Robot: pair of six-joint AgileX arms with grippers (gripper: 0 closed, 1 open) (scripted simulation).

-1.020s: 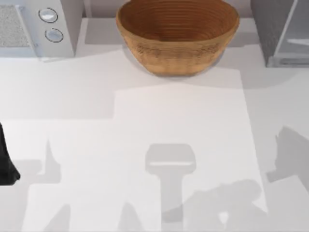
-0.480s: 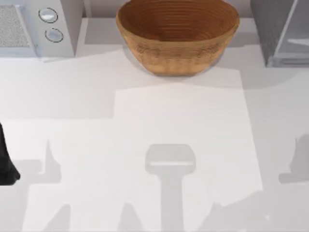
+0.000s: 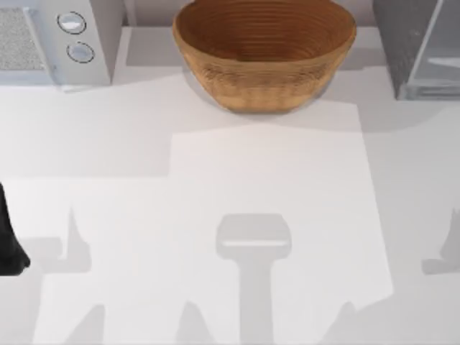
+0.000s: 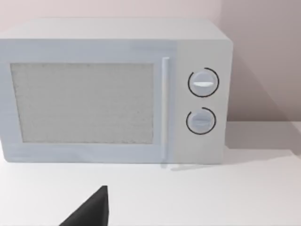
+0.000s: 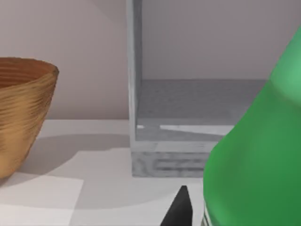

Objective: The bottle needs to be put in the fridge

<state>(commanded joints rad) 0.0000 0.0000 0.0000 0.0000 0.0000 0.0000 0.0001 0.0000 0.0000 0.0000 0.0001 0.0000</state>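
Close to the right wrist camera, the small bright green plastic bottle [image 5: 256, 160] looms beside a dark fingertip [image 5: 178, 209] of the right gripper; whether the gripper clamps it cannot be told. Beyond it stands the dark grey speckled fridge [image 5: 188, 122], door open, at the table's [image 3: 215, 187] far right [image 3: 420, 47]. The left arm [image 3: 8, 237] is parked at the left edge. Farther back sit the woven brown basket [image 3: 262, 50] and light-grey microwave [image 4: 117, 89]
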